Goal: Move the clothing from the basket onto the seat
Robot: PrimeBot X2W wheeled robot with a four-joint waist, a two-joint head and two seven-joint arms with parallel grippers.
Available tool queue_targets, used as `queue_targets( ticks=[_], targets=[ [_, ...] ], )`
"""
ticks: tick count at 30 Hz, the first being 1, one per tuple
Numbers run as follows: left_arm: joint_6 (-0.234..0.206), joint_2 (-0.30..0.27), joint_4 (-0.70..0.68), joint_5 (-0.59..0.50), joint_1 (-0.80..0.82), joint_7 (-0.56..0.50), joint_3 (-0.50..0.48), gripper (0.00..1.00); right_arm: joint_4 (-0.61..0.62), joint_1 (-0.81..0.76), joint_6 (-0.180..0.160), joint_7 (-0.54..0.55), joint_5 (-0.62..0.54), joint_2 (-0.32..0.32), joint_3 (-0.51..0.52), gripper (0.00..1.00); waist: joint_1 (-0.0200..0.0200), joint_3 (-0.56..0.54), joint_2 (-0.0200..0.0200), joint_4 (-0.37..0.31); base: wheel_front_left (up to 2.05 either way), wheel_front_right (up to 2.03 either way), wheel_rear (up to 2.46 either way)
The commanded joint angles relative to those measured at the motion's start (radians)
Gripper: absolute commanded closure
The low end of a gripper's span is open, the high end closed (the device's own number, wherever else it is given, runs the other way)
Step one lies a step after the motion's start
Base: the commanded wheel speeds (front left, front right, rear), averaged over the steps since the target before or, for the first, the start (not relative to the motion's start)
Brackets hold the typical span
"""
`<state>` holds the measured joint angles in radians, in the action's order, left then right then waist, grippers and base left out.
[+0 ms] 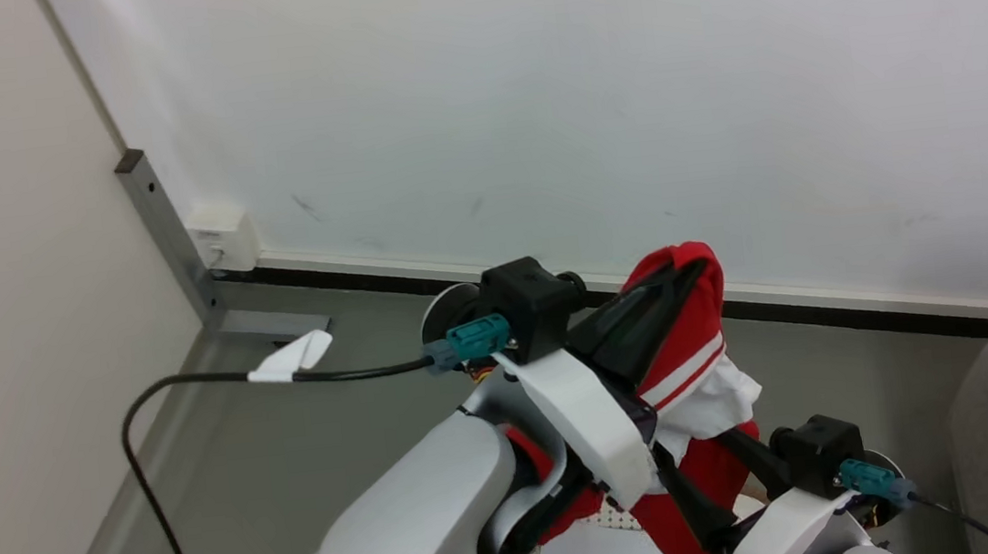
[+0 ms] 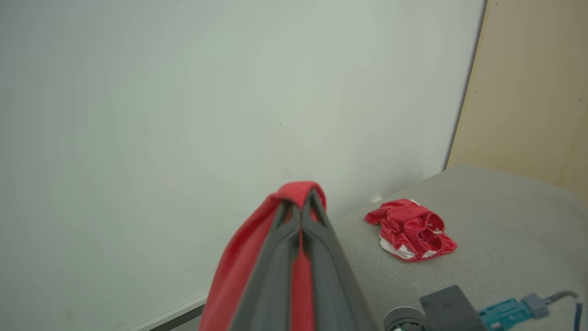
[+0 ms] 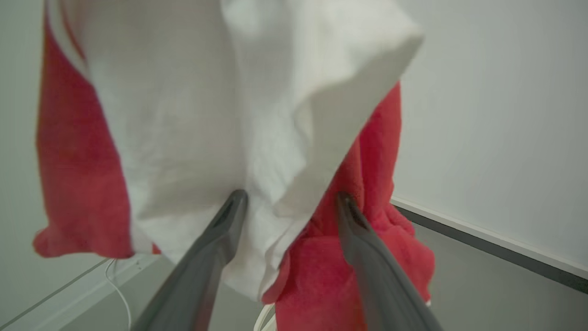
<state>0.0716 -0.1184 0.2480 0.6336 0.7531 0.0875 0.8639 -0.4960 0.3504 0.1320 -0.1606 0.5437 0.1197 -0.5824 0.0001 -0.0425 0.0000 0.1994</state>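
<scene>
The left end effector [image 2: 303, 195] is clenched on a red garment [image 1: 695, 357]. The fold caps its fingertips and hangs down, showing white stripes and a white panel. Just below, the right end effector [image 3: 290, 197] is released, its fingers [image 3: 229, 216] spread, with the hanging cloth draped right before them. Under both, a patch of the basket [image 1: 613, 514] shows its perforated wall. Farther out, right of the left end effector, a second red garment [image 2: 411, 229] lies crumpled on the grey seat [image 2: 505, 239]. Beyond stands a pale wall [image 2: 183, 115].
</scene>
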Motion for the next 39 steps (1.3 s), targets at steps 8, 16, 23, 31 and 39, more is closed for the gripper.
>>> queue_targets(
  ticks=[8,16,23,31,39],
  targets=[
    [0.002,0.005,-0.025,-0.010,-0.015,-0.029,0.038,1.00,-0.135,0.115,-0.003,-0.092,0.096,-0.019,-0.078,0.02,-0.0001,-0.021,0.0000,0.090,0.00,0.00,0.00],
    [-0.008,-0.013,-0.035,-0.002,-0.023,-0.031,0.036,1.00,-0.131,0.147,-0.003,-0.104,0.114,-0.010,-0.082,1.00,-0.0001,-0.020,0.0000,0.093,0.00,0.00,0.00],
    [-0.019,-0.028,-0.023,0.006,-0.030,-0.024,0.029,1.00,-0.108,0.122,-0.003,-0.104,0.104,0.000,-0.074,1.00,-0.0001,-0.016,0.0000,0.073,0.00,0.00,0.00],
    [-0.027,-0.042,-0.003,0.010,-0.039,-0.006,0.022,1.00,-0.071,0.107,-0.003,-0.104,0.089,0.012,-0.045,1.00,-0.0001,-0.010,0.0000,0.043,0.00,0.00,0.00],
    [-0.033,-0.050,0.001,0.015,-0.044,0.004,0.019,1.00,-0.003,0.084,-0.003,-0.104,0.036,0.033,0.012,1.00,-0.0001,-0.004,0.0000,0.000,0.00,0.00,0.00]
  ],
)
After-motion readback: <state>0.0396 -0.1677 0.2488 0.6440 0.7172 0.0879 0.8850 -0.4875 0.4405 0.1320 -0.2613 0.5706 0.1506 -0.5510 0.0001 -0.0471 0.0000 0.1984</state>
